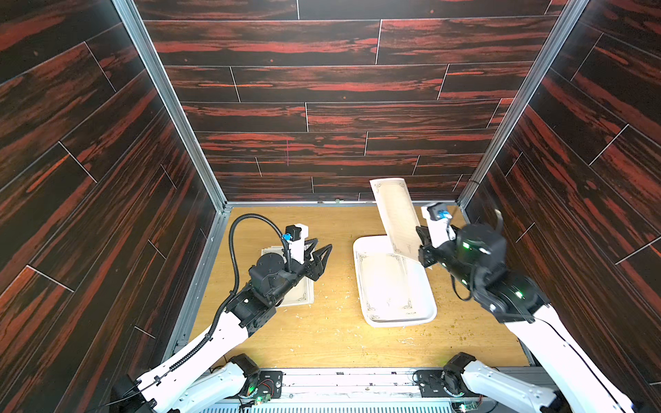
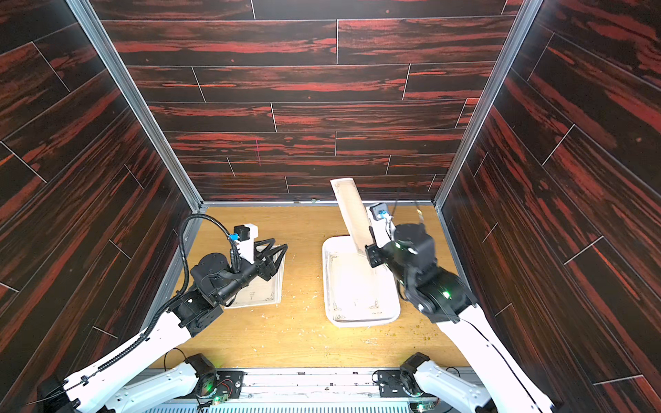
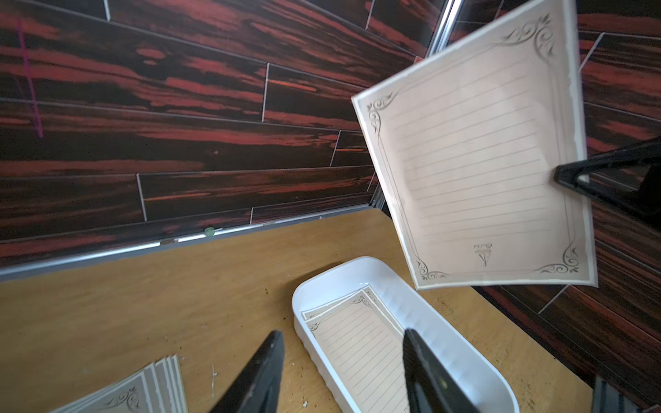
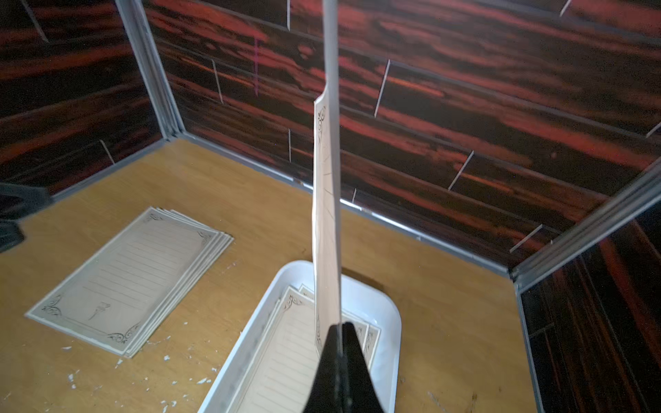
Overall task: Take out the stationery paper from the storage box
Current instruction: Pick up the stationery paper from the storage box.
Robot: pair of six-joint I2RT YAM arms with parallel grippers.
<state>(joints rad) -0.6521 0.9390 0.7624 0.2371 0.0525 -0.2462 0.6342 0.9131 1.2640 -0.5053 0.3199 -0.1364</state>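
The white storage box (image 1: 404, 321) (image 2: 361, 321) lies right of centre on the wooden table, with stationery paper (image 1: 386, 279) (image 4: 286, 357) lying flat inside it. My right gripper (image 1: 422, 250) (image 4: 339, 327) is shut on the edge of one cream sheet (image 1: 395, 214) (image 3: 475, 168), which stands nearly upright in the air above the box's far end. A stack of several sheets (image 2: 264, 293) (image 4: 125, 279) rests on the table at the left. My left gripper (image 1: 322, 246) (image 3: 343, 334) hovers over that stack, open and empty, pointing toward the box (image 3: 429, 311).
Dark red wood-pattern walls with metal frame posts (image 1: 171, 107) close in the table on three sides. Pale crumbs and scraps (image 1: 332, 304) are scattered on the tabletop between the stack and the box, and more specks (image 1: 461, 332) lie right of the box.
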